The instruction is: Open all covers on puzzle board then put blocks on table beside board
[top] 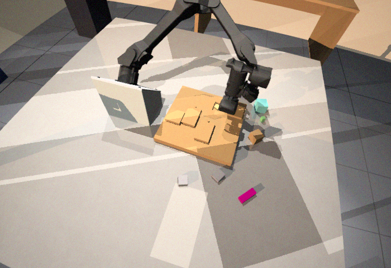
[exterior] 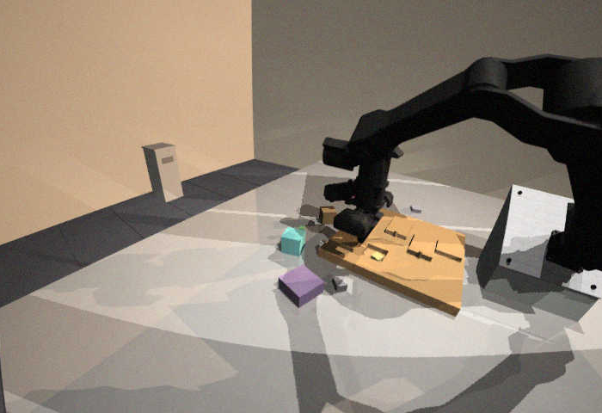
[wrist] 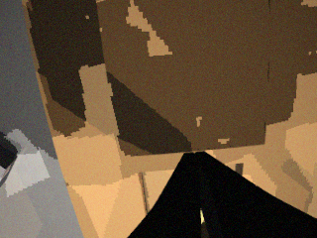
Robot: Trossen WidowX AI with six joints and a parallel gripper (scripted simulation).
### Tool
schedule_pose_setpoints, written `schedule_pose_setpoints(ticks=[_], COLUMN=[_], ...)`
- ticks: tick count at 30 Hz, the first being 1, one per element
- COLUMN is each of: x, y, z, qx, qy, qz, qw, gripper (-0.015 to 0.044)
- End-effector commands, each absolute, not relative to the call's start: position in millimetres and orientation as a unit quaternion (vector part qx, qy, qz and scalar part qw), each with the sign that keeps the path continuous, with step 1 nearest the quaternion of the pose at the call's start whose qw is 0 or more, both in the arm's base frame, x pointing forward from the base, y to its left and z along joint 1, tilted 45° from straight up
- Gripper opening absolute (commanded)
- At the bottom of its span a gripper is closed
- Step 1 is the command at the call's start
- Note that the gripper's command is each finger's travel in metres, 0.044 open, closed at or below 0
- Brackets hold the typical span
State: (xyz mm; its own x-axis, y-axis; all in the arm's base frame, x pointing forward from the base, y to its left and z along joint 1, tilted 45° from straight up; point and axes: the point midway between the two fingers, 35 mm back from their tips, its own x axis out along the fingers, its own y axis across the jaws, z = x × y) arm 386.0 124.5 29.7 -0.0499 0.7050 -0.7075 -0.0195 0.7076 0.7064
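- Four covers show on the puzzle board point(top: 202, 151): three raised slabs point(top: 191, 117) on the half nearer the arm's base, and one more point(wrist: 192, 66) filling the wrist view just ahead of the fingertips.
- Pinched fully together and holding nothing, the gripper point(top: 228, 107) is pressed down at the board's far-right corner, beside a small lit well point(exterior: 376, 253).
- My judgement: a cover-pushing step is in hand, with the closed fingers used as a poker against that cover's edge.
- Next, the move calls for a steady push along the track or around the pin, low enough not to slip over the slab.
- Several blocks already lie off the board: teal point(top: 261, 105), brown point(top: 255, 135), purple point(exterior: 301, 285), magenta point(top: 247, 195).
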Motion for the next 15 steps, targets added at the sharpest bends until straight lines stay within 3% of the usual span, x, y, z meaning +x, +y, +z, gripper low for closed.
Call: schedule_pose_setpoints(ticks=[1, 15], x=[389.4, 392.5], y=[119.4, 106.6], z=[35.2, 47.4], qx=[0.256, 0.255], qy=[0.664, 0.664], qz=[0.285, 0.284], qw=[0.642, 0.642], gripper=[0.0000, 0.0000])
